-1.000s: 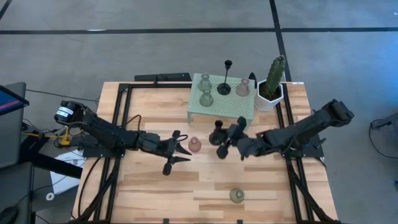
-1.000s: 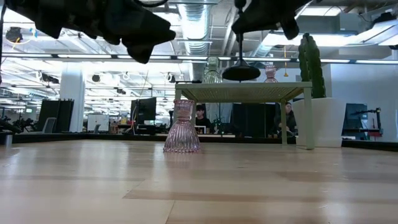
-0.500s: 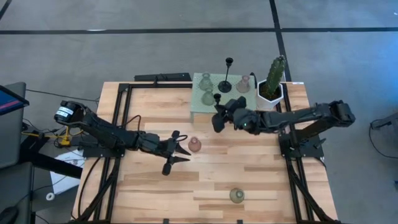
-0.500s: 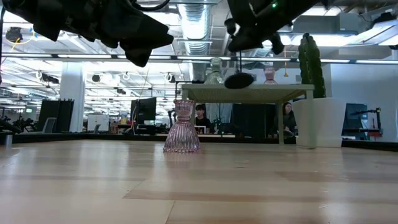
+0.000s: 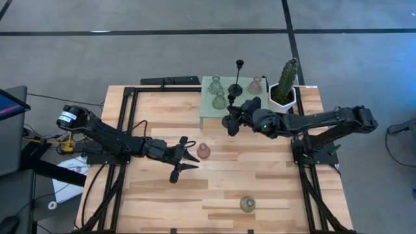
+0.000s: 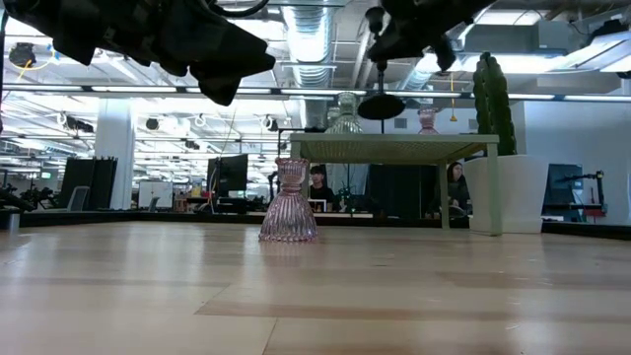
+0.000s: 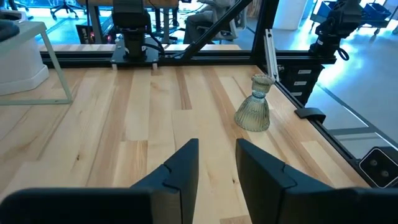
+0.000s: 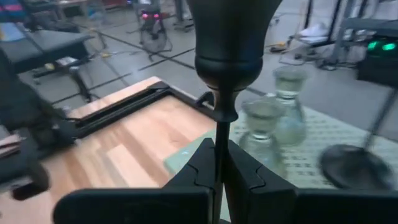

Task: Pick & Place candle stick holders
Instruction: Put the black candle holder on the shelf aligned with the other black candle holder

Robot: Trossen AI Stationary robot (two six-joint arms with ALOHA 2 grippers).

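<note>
My right gripper (image 5: 230,121) is shut on a thin-stemmed black candle stick holder (image 6: 382,103) and holds it above the front of the mint-green mesh stand (image 5: 207,109). On the stand are two green holders (image 5: 220,100), a tall black stem on a round base (image 5: 235,86) and a pink holder (image 5: 255,85). Another pink holder (image 5: 203,151) stands on its base mid-table. My left gripper (image 5: 188,157) hovers just left of it, open with nothing between its fingers. A green holder (image 5: 247,204) stands near the front edge. My right gripper pinches the black holder's thin stem (image 8: 219,124) between its two fingers, below the dark cup (image 8: 230,31). The fingers come nearly level from the table's right and lie across the stem. The holder is upright, with its round base (image 6: 383,106) hanging clear above the stand's top.
A green cactus in a white pot (image 5: 284,88) stands at the stand's right end, close to my right arm. Black rails (image 5: 123,123) run along the table's left and right sides. Bare wood lies between the pink holder and the green one.
My right gripper has carried the black holder from mid-table toward the far edge, rising a little and turning slightly. The holder stays upright and now hangs over the stand's front. My left gripper has kept still.
</note>
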